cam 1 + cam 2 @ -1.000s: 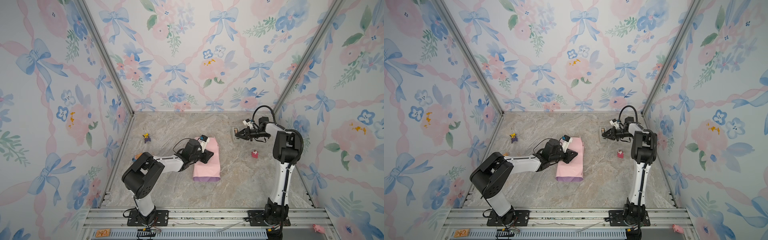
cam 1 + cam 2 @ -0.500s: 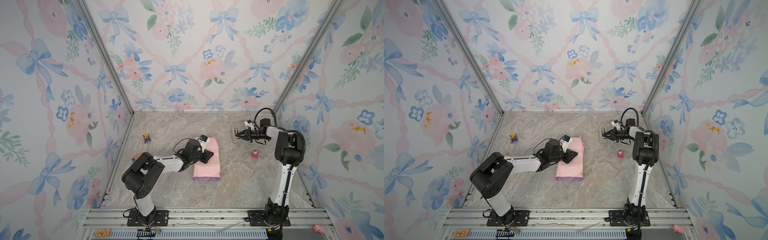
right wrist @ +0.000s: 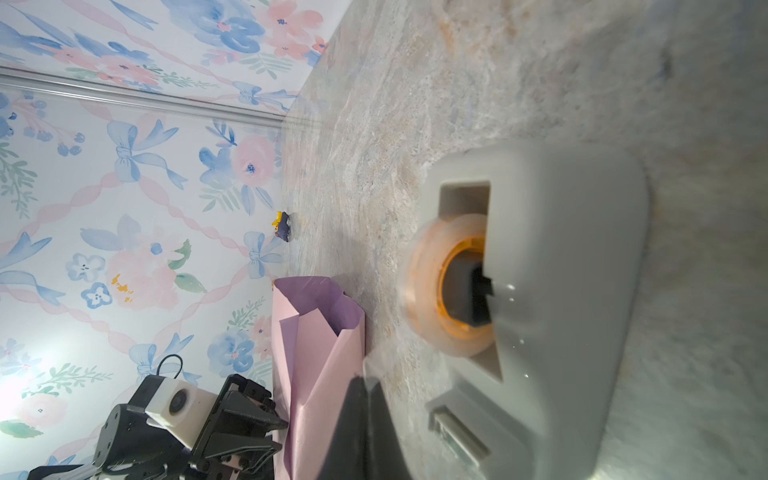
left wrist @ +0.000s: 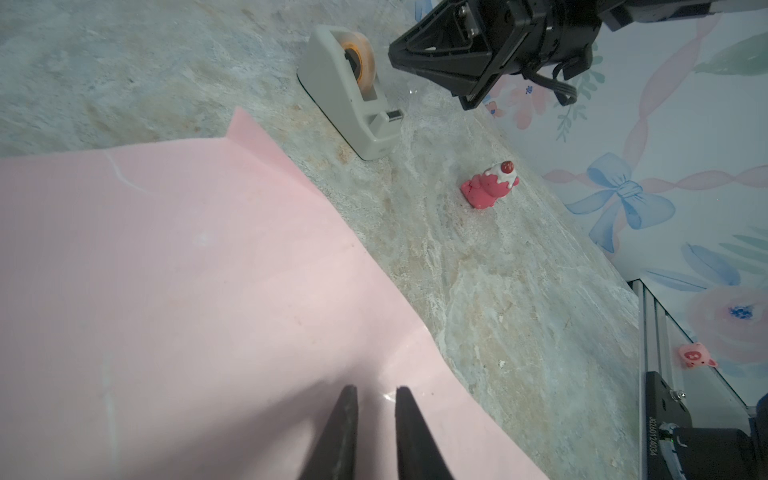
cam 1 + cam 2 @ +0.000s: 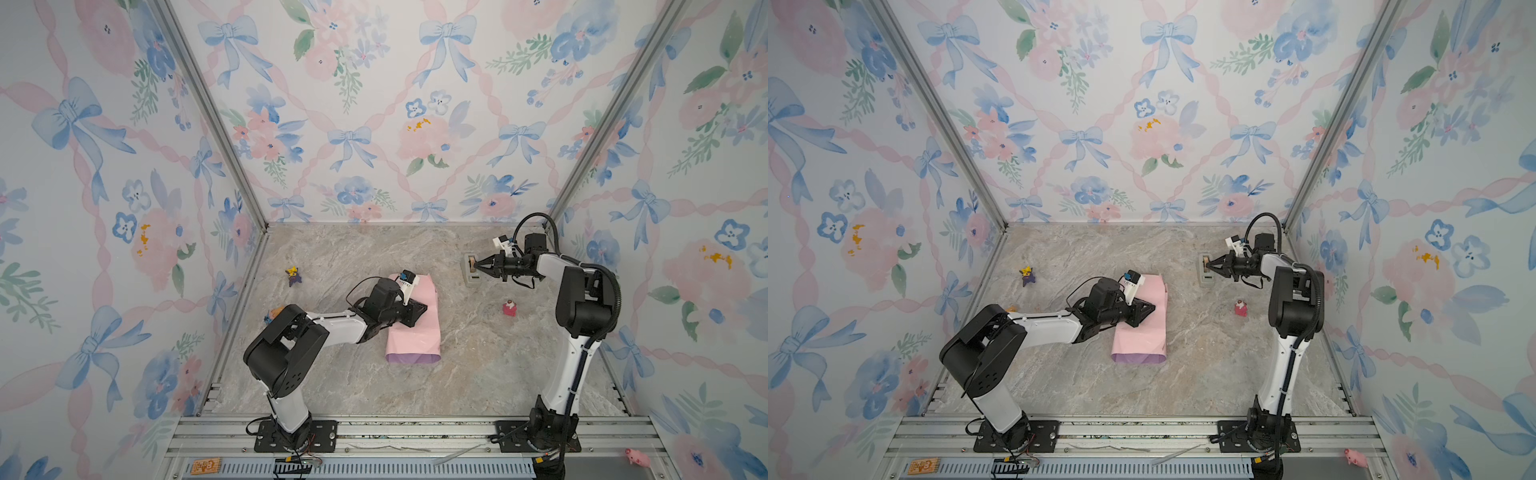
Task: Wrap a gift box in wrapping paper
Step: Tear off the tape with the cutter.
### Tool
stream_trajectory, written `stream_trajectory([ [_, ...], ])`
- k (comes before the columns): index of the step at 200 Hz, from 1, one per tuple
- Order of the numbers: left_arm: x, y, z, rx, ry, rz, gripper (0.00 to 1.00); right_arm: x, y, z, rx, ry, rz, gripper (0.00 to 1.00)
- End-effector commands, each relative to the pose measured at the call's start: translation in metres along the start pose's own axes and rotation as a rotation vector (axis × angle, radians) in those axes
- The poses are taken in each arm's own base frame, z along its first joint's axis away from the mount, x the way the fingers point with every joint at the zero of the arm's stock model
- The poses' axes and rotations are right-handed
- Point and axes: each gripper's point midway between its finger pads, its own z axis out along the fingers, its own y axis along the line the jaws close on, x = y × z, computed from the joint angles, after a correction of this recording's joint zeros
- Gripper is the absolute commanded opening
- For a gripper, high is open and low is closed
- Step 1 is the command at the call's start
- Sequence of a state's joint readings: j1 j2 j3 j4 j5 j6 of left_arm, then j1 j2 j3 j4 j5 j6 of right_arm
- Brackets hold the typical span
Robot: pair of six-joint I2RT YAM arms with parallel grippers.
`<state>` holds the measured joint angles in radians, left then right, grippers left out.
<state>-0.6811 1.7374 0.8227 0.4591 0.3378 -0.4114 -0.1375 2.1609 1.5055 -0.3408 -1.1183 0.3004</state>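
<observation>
The wrapping paper (image 5: 415,332) lies mid-table, folded into a long parcel, pale pink on top with lilac showing at its near end (image 5: 1138,357). The gift box is hidden. My left gripper (image 5: 419,311) rests on the parcel's top. In the left wrist view its fingertips (image 4: 376,388) touch the pink sheet (image 4: 166,291), a narrow gap between them and nothing in it. My right gripper (image 5: 478,264) is at the grey tape dispenser (image 5: 471,272). Its jaws (image 3: 365,376) are shut, and a faint clear strip of tape shows at the tips.
A red figurine (image 5: 509,308) stands between the parcel and the right arm. A purple and yellow figurine (image 5: 293,276) sits at the back left, and a small orange thing (image 5: 272,313) by the left wall. Floral walls close in three sides.
My right gripper has shut at the tape dispenser and risen slightly. The left arm and the parcel have not moved.
</observation>
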Motion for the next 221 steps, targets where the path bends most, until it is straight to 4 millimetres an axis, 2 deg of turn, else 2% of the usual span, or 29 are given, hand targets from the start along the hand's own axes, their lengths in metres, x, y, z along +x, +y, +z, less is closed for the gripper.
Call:
stream_trajectory([
  [1,0.056,0.026,-0.002,-0.099,0.173,-0.058,0.21,0.003,0.019,-0.010,-0.020,-0.013,0.007,0.00],
  [29,0.056,0.026,-0.002,-0.098,0.173,-0.057,0.21,0.013,0.018,-0.015,0.022,-0.019,0.031,0.00],
  [86,0.056,0.025,-0.002,-0.096,0.172,-0.058,0.21,0.045,0.018,-0.024,0.081,-0.017,0.044,0.00],
  [148,0.057,0.024,-0.003,-0.095,0.173,-0.055,0.21,0.078,0.009,-0.024,0.084,-0.016,0.089,0.00],
  [171,0.057,0.024,-0.003,-0.095,0.172,-0.054,0.21,0.083,-0.003,-0.021,0.103,-0.017,0.111,0.00],
  [221,0.057,0.024,-0.004,-0.100,0.171,-0.052,0.21,0.080,-0.033,-0.012,0.139,-0.019,0.164,0.00],
])
